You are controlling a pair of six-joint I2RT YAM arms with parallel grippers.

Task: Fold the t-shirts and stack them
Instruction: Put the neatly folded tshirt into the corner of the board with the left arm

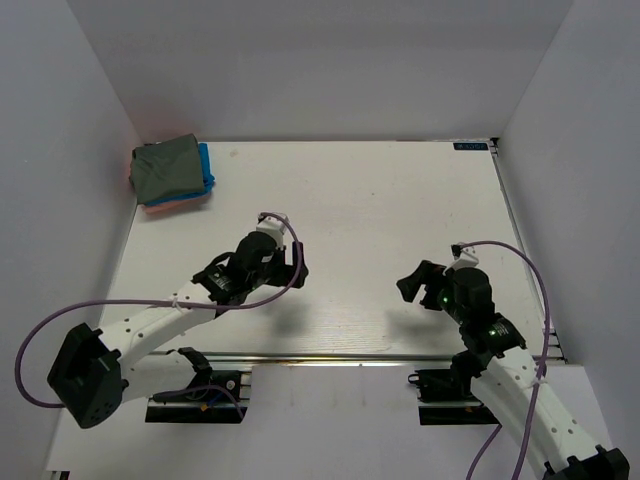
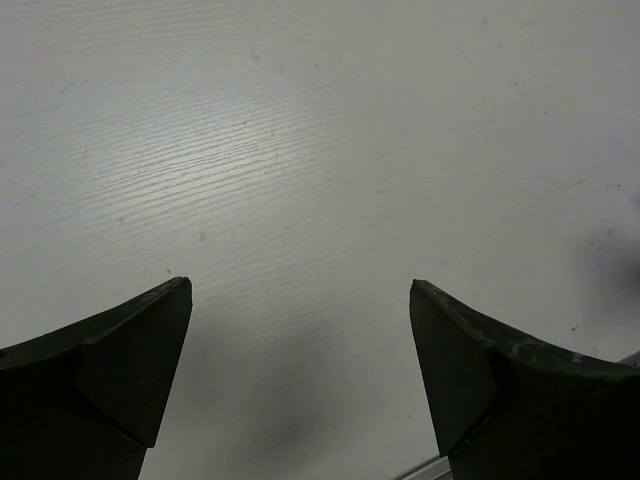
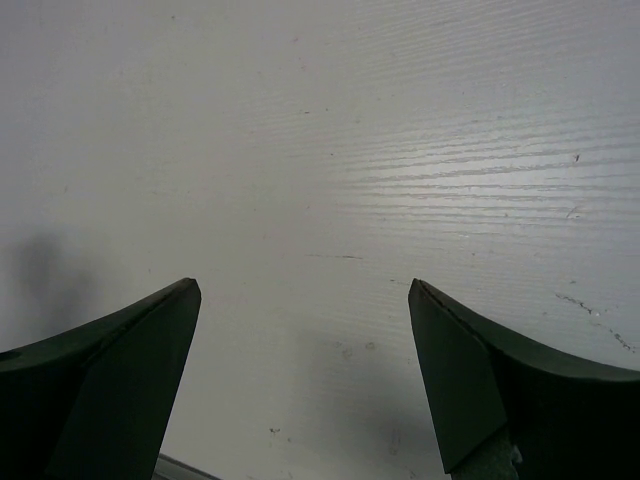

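A folded dark grey-green t-shirt (image 1: 166, 167) lies on top of a stack at the table's far left corner, over a bright blue t-shirt (image 1: 206, 167) and a salmon-pink t-shirt (image 1: 172, 205). My left gripper (image 1: 292, 268) is open and empty over bare table, well to the right of and nearer than the stack. Its fingers (image 2: 120, 360) frame only white tabletop. My right gripper (image 1: 412, 283) is open and empty over the right half of the table. Its fingers (image 3: 480, 370) also frame only tabletop. No shirt shows in either wrist view.
The white table (image 1: 380, 220) is boxed in by pale walls at the back and both sides. A metal rail (image 1: 340, 358) runs along the near edge. Purple cables (image 1: 530, 270) loop off both arms.
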